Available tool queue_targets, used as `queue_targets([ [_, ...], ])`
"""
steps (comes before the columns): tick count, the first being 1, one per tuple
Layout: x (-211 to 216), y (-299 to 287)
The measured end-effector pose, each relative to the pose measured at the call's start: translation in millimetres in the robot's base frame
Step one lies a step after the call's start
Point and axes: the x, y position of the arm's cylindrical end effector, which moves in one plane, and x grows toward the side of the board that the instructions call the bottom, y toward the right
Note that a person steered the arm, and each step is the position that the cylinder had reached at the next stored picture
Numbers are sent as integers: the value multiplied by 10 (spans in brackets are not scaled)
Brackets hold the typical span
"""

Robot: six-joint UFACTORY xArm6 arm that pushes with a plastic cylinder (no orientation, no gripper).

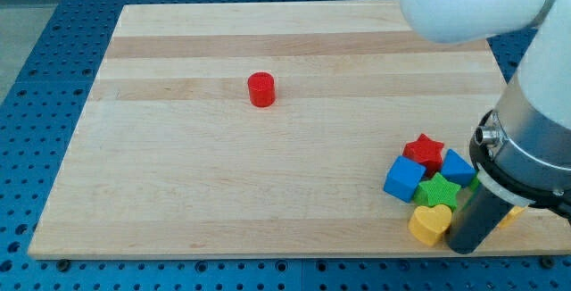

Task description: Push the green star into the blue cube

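Rod upright, my tip (463, 248) | beside yellow heart (430, 223) | green star (440, 190) touching blue cube (404, 179)

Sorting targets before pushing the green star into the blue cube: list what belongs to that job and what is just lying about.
Job: green star block; blue cube block; my tip, at the cluster's right.

Lying about: red cylinder block; red star block; second blue block; yellow heart block.

Cylinder (261, 89) well left of cluster (428, 187)

A laboratory setting is indicated: a pale wooden counter (223, 166) is mounted on a blue perforated metal bench (53, 77).
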Motion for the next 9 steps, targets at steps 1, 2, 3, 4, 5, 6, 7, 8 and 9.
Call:
queue_targets([
  [1, 11, -3],
  [2, 6, -86],
  [3, 7, -314],
  [4, 3, -724],
  [5, 1, -952],
  [6, 0, -919],
  [7, 11, -879],
  [8, 11, -727],
  [9, 12, -651],
])
